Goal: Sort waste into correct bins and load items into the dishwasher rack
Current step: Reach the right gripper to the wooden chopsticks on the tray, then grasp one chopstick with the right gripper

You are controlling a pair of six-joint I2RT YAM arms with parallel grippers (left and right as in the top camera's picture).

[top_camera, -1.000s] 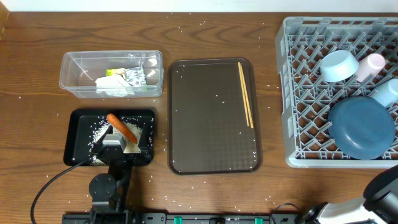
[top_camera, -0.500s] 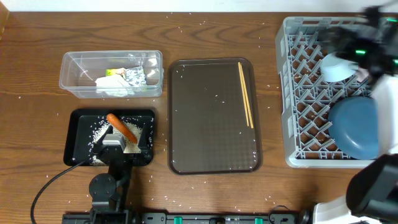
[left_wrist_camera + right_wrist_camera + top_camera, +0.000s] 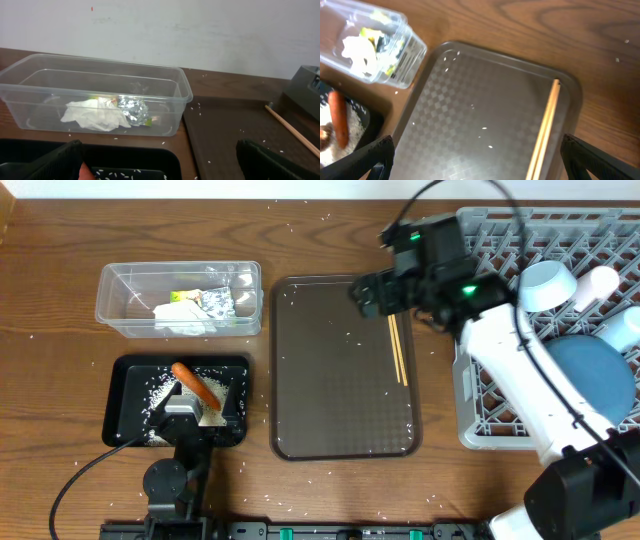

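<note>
- Right gripper (image 3: 368,293), jaws wide apart, is hovering near the chopsticks (image 3: 397,345) on the brown tray (image 3: 330,410), probably lining up a pick for the rack (image 3: 480,390).
- Left gripper (image 3: 196,412), jaws apart and empty, is sitting over the black tray (image 3: 125,405) by the carrot (image 3: 194,384).

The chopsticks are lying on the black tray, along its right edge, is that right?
Not quite. The chopsticks are lying on the brown tray, along its right edge. The overhead view shows this.
</note>
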